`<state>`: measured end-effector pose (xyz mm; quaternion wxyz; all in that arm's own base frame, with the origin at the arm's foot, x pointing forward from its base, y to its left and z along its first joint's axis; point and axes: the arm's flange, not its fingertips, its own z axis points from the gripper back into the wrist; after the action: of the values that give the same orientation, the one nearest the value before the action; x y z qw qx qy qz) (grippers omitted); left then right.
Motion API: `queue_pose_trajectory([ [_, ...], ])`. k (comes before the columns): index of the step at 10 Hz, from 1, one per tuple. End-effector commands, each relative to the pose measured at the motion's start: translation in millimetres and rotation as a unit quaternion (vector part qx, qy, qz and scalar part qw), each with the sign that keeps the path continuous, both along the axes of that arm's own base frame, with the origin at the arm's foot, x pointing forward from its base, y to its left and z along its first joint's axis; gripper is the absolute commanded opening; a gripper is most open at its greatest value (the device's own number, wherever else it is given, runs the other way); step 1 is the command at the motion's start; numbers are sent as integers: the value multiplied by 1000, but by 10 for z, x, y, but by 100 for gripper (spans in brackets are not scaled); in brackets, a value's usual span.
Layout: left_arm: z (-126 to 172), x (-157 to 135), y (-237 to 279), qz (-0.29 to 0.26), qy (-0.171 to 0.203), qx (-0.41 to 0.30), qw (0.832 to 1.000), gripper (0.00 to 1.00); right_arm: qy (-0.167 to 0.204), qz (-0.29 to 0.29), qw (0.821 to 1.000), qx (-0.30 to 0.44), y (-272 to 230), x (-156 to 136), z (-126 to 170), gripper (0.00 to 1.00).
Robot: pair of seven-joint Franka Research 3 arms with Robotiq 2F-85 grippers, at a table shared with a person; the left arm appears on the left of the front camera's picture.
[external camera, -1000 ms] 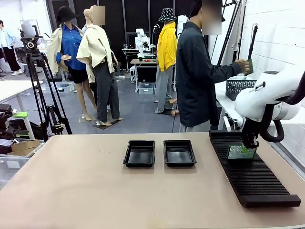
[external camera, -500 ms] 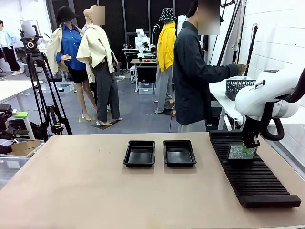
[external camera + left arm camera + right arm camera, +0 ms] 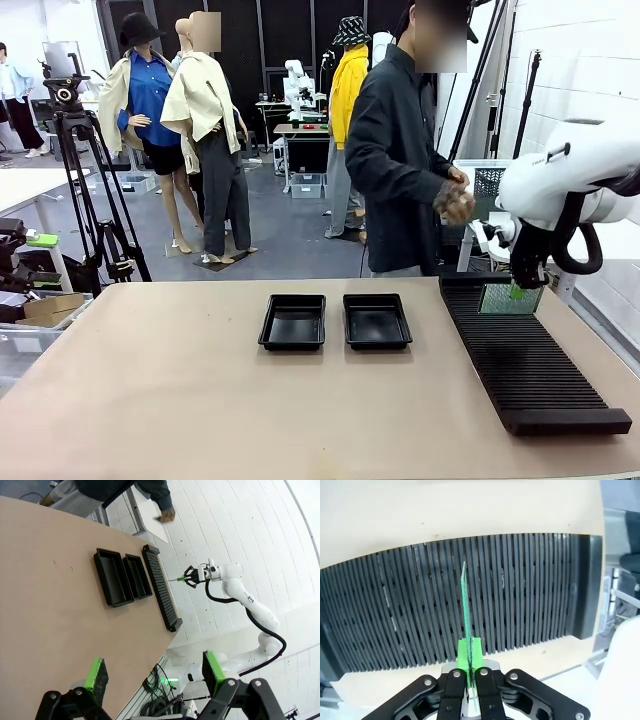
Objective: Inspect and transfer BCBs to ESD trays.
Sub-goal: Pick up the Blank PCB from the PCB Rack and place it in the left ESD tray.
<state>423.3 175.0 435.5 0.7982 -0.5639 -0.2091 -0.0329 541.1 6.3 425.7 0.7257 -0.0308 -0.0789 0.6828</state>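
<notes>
A green BCB [image 3: 508, 298] hangs upright just above the far end of the black slotted rack [image 3: 525, 365], and my right gripper [image 3: 518, 289] is shut on its top edge. In the right wrist view the BCB [image 3: 465, 605] appears edge-on, pinched between the green pads of the right gripper [image 3: 469, 655], with the rack [image 3: 530, 590] below. Two black ESD trays [image 3: 293, 321] [image 3: 376, 320] lie side by side at the table's middle. My left gripper [image 3: 155, 672] hovers open high over the table, far from the ESD trays [image 3: 112, 575].
A person stands at the far side with both hands [image 3: 455, 202] held together near the waist. Behind them a dark mesh basket [image 3: 490, 180] stands on a white side table. The tabletop [image 3: 180, 400] in front of the trays is bare.
My right gripper has lifted the BCB up off the rack. The person has pulled an arm back from the mesh basket and turned toward the table.
</notes>
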Motion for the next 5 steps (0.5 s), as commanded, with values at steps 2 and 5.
queue_pose_trajectory([
  [2,30,-18,11,-1,2,-8,1000,100,53,-28,998,-1,16,-75,149,0],
  [5,30,-18,11,-1,2,-8,1000,100,171,-53,984,15,-179,-420,490,0],
])
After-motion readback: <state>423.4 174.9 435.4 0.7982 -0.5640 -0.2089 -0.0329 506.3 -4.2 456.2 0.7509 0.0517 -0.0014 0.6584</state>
